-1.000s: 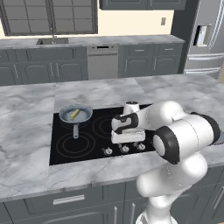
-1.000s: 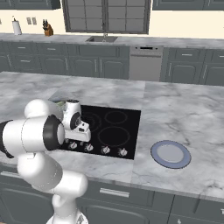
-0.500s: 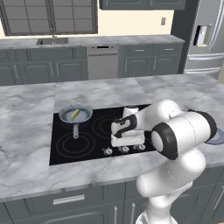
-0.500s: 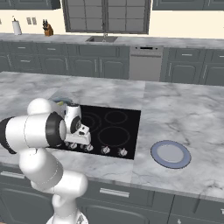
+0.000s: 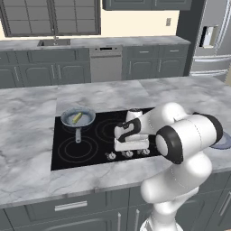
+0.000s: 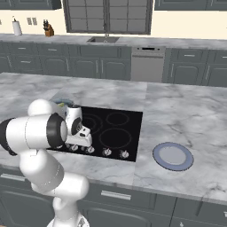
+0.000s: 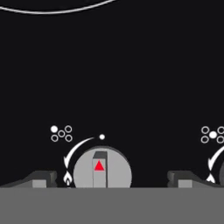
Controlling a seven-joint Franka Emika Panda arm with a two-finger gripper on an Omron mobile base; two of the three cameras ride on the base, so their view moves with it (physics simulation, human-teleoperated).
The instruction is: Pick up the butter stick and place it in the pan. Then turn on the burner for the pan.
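Note:
The grey pan (image 5: 77,118) rests on the back left zone of the black cooktop (image 5: 97,143), its handle toward the front. Inside it lies the pale-yellow butter stick (image 5: 77,118). The burner under the pan is hidden by it, and no red glow shows. My gripper (image 5: 130,150) points down at the row of knobs along the cooktop's front edge. In the hand view my gripper (image 7: 111,179) is open, its fingertips (image 7: 41,178) on either side of a round grey knob (image 7: 102,168) with a red triangle. From the right, my arm covers most of the pan (image 6: 62,104).
More knobs (image 6: 107,152) line the cooktop's front edge; another knob (image 7: 221,173) shows at the hand view's right edge. A flat blue-grey plate (image 6: 173,156) lies on the marble counter right of the cooktop. Thin grey ring zones (image 5: 76,150) mark the other burners.
My hand has sunk lower and come forward onto the knob row at the cooktop's front edge. The pan and butter stick have stayed put.

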